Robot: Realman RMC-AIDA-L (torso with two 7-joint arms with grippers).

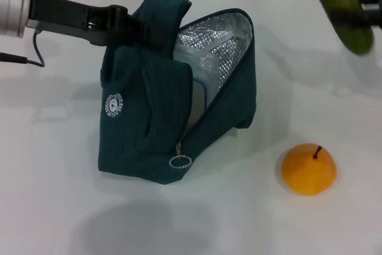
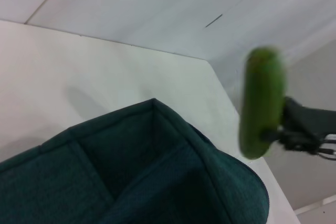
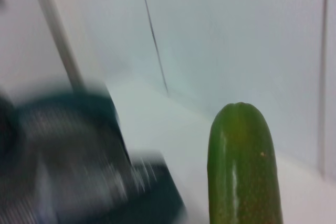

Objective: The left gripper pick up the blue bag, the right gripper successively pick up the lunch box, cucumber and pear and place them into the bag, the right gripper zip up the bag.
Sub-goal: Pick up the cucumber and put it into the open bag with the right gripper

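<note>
Nearest on the white table (image 1: 54,207) sits the pear (image 1: 308,169), round, smooth and orange-yellow, not yet packed. Behind it stands the blue bag (image 1: 143,129), soft woven fabric with crinkled silver lining, unzipped; a clear box edge inside is probably the lunch box (image 1: 196,101), so 1 of 3 looks done. Farther left, the left gripper (image 1: 128,25) pinches the bag's handle. Farthest right, the right gripper (image 1: 367,10) clamps the glossy cucumber (image 1: 340,4) in the air.
</note>
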